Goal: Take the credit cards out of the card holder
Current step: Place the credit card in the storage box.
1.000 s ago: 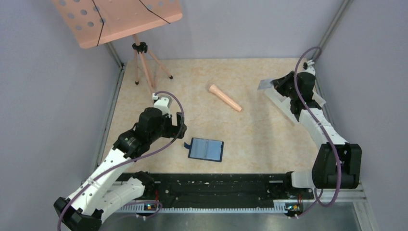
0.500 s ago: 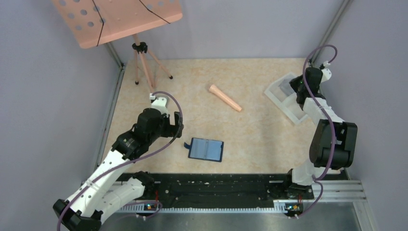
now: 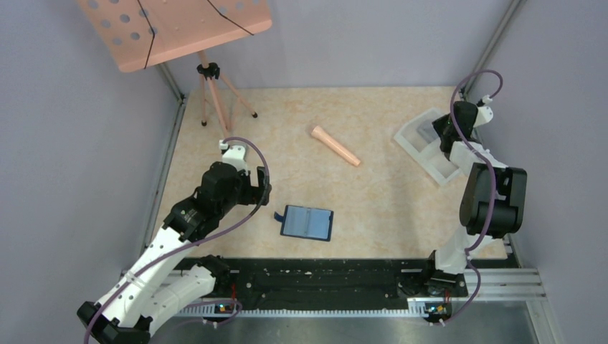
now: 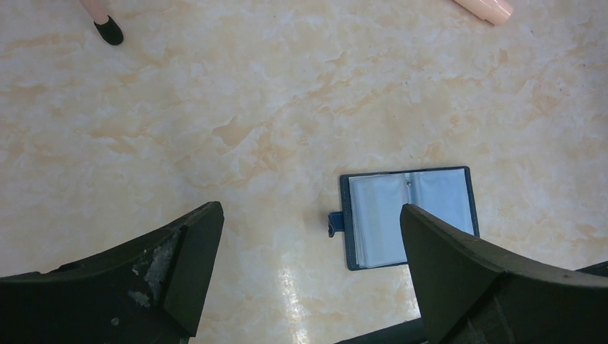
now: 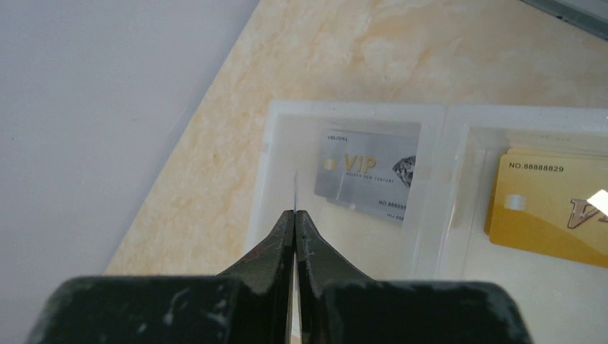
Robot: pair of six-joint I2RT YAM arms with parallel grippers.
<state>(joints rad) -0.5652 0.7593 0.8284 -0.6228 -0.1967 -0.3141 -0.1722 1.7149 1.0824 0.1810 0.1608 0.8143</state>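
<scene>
The wallet (image 3: 307,223) lies open on the table, with the left gripper (image 4: 310,211) spread wide near it. Only the right wrist view shows the right gripper (image 5: 295,215) pinching a thin card (image 5: 295,188) edge-on over the tray (image 5: 430,118), which holds silver cards (image 5: 369,175) and gold cards (image 5: 552,208).

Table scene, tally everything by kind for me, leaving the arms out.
Card holder: 1
Tray: 1
Cards: at least 5 (silver cards and gold cards showing in the tray, thin card edge-on in right gripper)
Peach stick: 1
Stand: 1
Total: at least 9
</scene>
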